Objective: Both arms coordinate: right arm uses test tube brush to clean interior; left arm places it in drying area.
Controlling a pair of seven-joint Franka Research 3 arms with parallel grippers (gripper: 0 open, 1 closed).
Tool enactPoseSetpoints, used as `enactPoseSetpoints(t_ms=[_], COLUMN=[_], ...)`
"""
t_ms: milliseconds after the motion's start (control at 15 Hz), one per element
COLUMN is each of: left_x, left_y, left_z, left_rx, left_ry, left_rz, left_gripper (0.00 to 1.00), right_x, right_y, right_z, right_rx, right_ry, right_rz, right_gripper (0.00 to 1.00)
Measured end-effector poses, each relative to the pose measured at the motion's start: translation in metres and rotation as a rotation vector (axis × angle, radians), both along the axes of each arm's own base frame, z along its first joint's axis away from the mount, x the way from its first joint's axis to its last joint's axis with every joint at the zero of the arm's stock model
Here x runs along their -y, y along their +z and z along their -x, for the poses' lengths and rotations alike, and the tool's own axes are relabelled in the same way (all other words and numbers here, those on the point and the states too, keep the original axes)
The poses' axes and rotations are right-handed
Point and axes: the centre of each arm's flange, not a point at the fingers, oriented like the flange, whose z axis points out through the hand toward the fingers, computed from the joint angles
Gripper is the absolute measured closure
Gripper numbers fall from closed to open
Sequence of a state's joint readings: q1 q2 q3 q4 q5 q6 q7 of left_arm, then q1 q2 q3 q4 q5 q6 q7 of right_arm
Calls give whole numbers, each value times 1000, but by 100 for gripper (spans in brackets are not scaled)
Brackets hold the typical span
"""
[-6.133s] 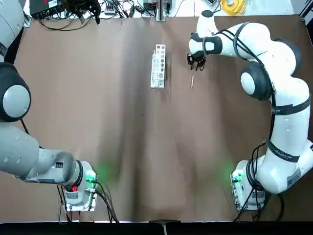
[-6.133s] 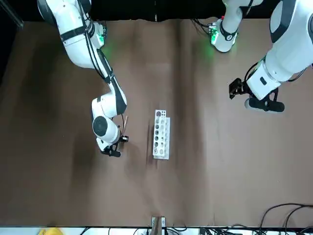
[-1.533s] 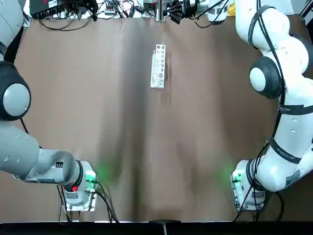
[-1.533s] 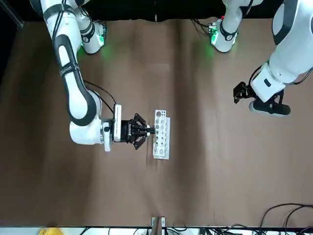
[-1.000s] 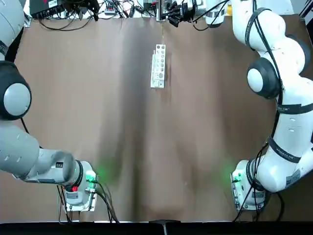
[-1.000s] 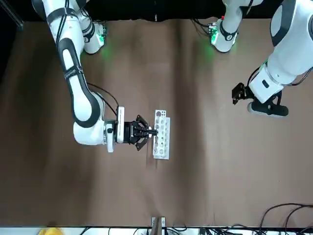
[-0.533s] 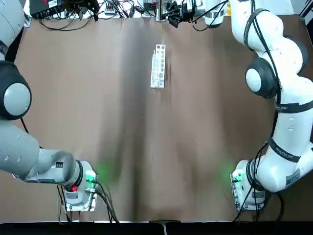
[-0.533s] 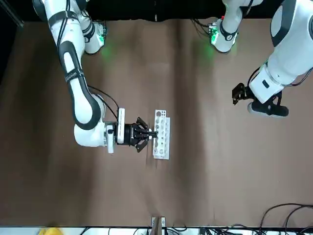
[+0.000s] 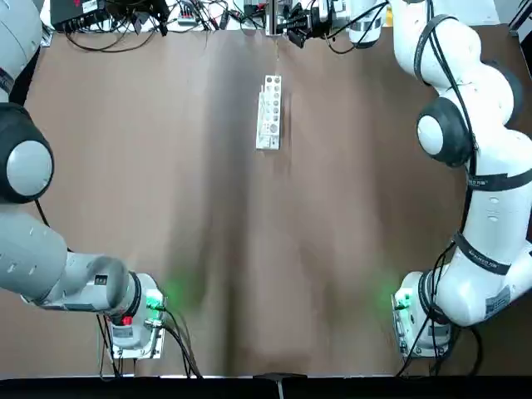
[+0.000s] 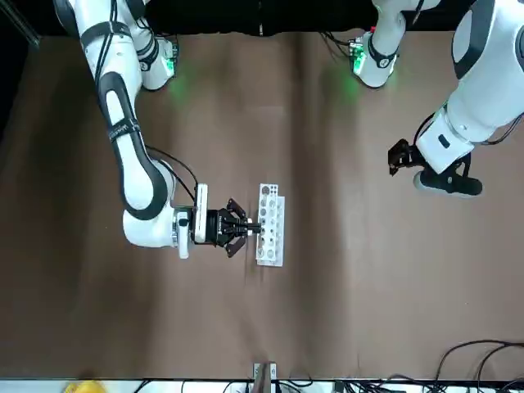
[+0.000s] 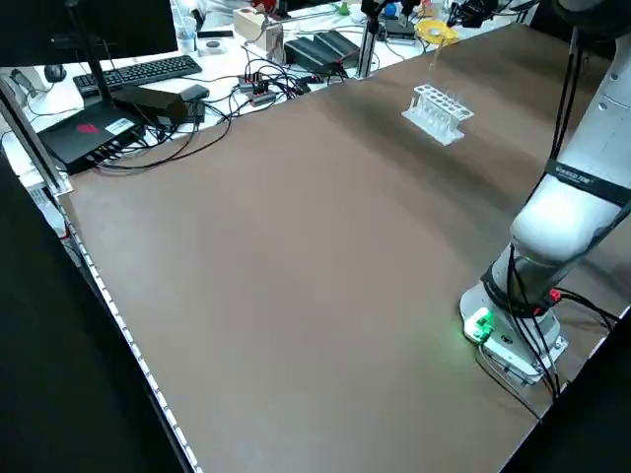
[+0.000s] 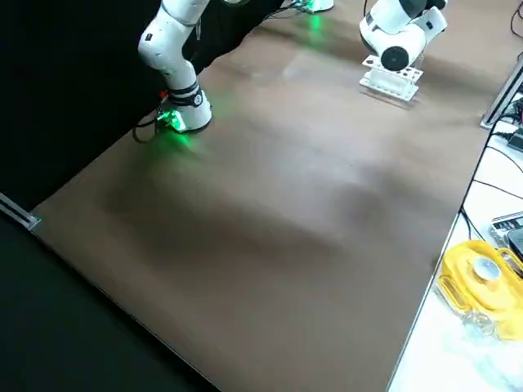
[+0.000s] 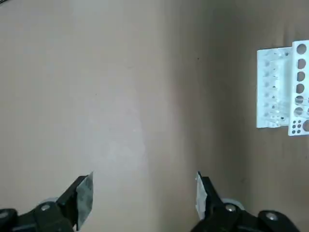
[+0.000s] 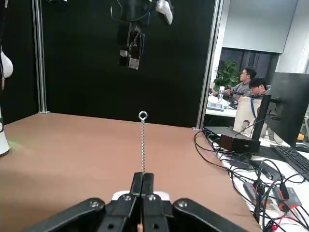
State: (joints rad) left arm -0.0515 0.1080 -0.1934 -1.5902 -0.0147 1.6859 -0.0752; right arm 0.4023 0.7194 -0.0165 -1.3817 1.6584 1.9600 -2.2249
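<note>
The white drying rack (image 10: pixel 270 225) lies mid-table toward the far edge, also seen as the rack (image 9: pixel 268 112) from above. My right gripper (image 10: pixel 250 223) is turned on its side high above the rack, shut on the test tube brush (image 14: pixel 142 145). The brush's thin twisted stem rises from the right gripper (image 14: pixel 143 180) to a ring end, and its lower part is hidden behind the fingers. My left gripper (image 10: pixel 393 154) hangs well off to the rack's side. In its wrist view the left gripper (image 13: pixel 142 191) is open and holds nothing, with the rack (image 13: pixel 282 89) close by at the right edge.
Cables and electronics (image 9: pixel 166 12) line the far table edge, with a yellow object (image 12: pixel 482 282) past it. The arm bases (image 9: pixel 137 320) with green lights stand at the near corners. People (image 14: pixel 251 79) sit at desks beyond the table.
The brush was already in my right gripper, a little off from the rack, six seconds ago; now my right gripper holds it high above the rack. Over the last second that gripper only crept slightly. The left arm barely moved.
</note>
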Motion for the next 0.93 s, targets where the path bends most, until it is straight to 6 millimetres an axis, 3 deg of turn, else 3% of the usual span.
enactPoseSetpoints(t_ms=[933], left_x=[11], left_y=[-3], left_z=[0], left_rx=[6], left_ry=[-22], left_rz=[3], left_gripper=[0], right_x=[-2], right_y=[-15], right_z=[1], right_rx=[-5], right_ry=[4], right_rz=[7], right_gripper=[98])
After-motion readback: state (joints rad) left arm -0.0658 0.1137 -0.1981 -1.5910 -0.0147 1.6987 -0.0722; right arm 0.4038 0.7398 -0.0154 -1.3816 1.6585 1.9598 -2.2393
